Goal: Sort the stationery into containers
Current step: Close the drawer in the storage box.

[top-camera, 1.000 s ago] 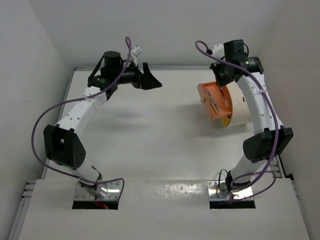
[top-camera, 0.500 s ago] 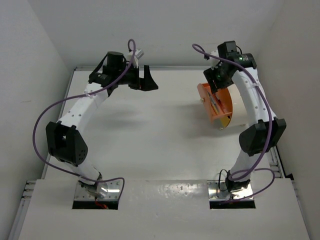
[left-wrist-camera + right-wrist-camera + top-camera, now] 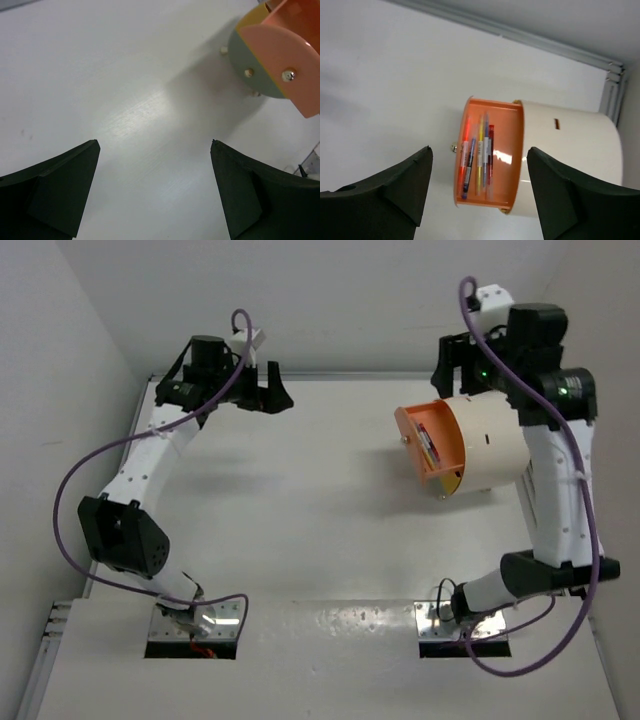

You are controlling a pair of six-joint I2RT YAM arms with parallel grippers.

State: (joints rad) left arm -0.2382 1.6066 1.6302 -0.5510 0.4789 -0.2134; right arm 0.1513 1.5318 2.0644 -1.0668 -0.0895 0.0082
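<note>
Several pens lie side by side in the pulled-out orange drawer [image 3: 507,125] of the cream drum container [image 3: 570,160]: orange-red [image 3: 465,145], dark blue [image 3: 470,167], yellow [image 3: 480,155], blue [image 3: 485,142] and red [image 3: 491,150]. My right gripper [image 3: 479,148] hangs open well above the drawer, holding nothing; from the top it is behind the container [image 3: 462,365]. My left gripper [image 3: 154,141] is open and empty over bare table at the far left [image 3: 272,392]. It faces the container's round front disc [image 3: 280,60] and small knob [image 3: 287,75].
The container [image 3: 485,445] sits at the right of the white table, its drawer [image 3: 430,445] pulled out to the left. White walls enclose the table on the left, back and right. A metal rail [image 3: 520,35] runs along the table's far edge.
The right gripper has opened from shut and lifted up and back from the drawer. The left arm has swung slightly left.
</note>
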